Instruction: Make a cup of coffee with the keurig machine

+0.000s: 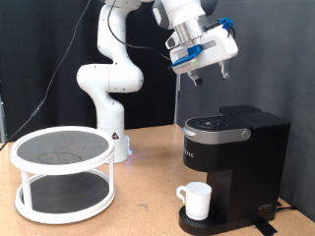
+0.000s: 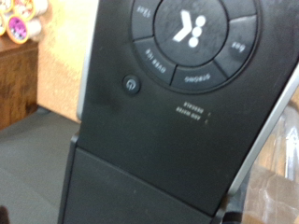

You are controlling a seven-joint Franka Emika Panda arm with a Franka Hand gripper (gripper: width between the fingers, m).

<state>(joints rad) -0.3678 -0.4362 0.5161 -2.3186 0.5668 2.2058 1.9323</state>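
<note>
Closest to the wrist camera is the flat black top of the keurig machine [image 2: 159, 112], a boxy black plastic coffee maker. It fills almost the whole wrist view, and a round ring of buttons around a white logo and a small power button can be seen on it. The fingers do not appear in that view.

In the exterior view the claw [image 1: 208, 72], grey and white with blue parts, hangs in the air above the keurig machine [image 1: 231, 162], well apart from its lid and not touching it. Its two fingers point down with a clear gap between them, and nothing is between them, so the claw is open and empty. The lid of the machine is down.

Under the front of the machine, on its round drip base, stands the cup [image 1: 196, 200], a plain white ceramic mug, upright.

The machine stands on the wooden desk [image 1: 138, 211] at the exterior view's right. At the exterior view's left, well apart from it, stands a round white two-level rack [image 1: 63, 172] with dark shelves. The base of the white robot arm [image 1: 110, 84] rises behind the rack.
</note>
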